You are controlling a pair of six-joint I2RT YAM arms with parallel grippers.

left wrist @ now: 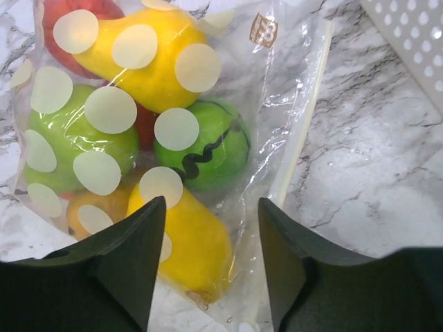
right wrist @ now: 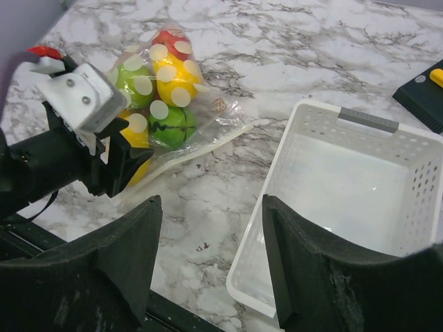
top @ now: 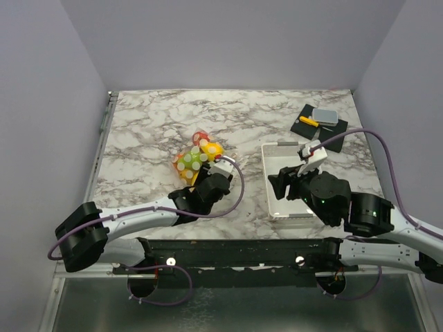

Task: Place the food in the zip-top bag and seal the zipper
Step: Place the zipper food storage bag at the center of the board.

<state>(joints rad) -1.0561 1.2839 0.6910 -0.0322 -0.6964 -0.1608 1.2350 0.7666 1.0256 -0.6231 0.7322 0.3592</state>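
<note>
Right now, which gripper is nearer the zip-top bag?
Left. The left gripper is right at the zip-top bag, with its open jaws over the bag's near end. The right gripper, also open, is off to the side over the white basket, apart from the bag.

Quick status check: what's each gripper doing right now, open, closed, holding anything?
Left gripper: open, holding nothing, poised over the filled bag.
Right gripper: open, empty, by the white basket.
</note>
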